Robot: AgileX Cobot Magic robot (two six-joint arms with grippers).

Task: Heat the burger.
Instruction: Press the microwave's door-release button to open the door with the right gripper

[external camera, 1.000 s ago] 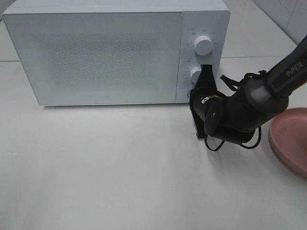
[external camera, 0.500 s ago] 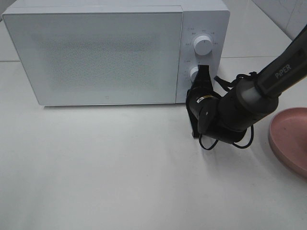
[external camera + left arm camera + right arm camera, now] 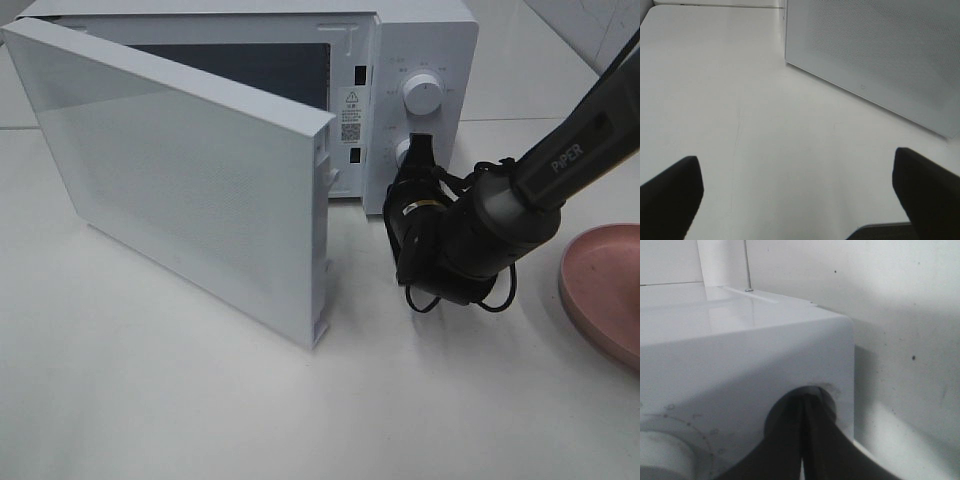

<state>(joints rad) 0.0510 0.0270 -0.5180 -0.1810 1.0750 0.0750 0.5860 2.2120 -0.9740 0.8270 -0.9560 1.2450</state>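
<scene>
**Door [image 3: 190,190] open, burger out of shot**

Right gripper [image 3: 420,148] is fully closed and holds nothing. Its tips press into the lower control [image 3: 404,153] on the microwave [image 3: 425,25] panel, w/ the upper dial [image 3: 423,95] just above them. The door stands swung out, its free edge near this gripper's left side but not touching it. Left gripper [image 3: 799,195] is spread wide and empty, hovering over bare table [image 3: 765,125]; the door face sits ahead of it, well apart.

The burger shows in no view. It isn't btwn either gripper's jaws, nor on the visible part of the pink plate [image 3: 605,290] off to the right gripper's right. The cavity [image 3: 240,65] behind the door is too dark and too hidden to check.

Likely risks from here:
- The door is only partway round, so the opening is narrow. Anything carried in from the left gripper's side could clip the door edge or shove it.
- The right gripper's closed tips bear on a small rounded control. Extra push or a skewed pull-back could slip them off, scrape the panel or nudge the whole microwave.
- Cable loops [image 3: 440,300] under the right gripper hang close to the table and not far from the door's free corner, so a sweep leftward could snag.
- If the burger isn't inside yet, closing up and turning a dial would run the microwave empty. Needs a look first.
</scene>
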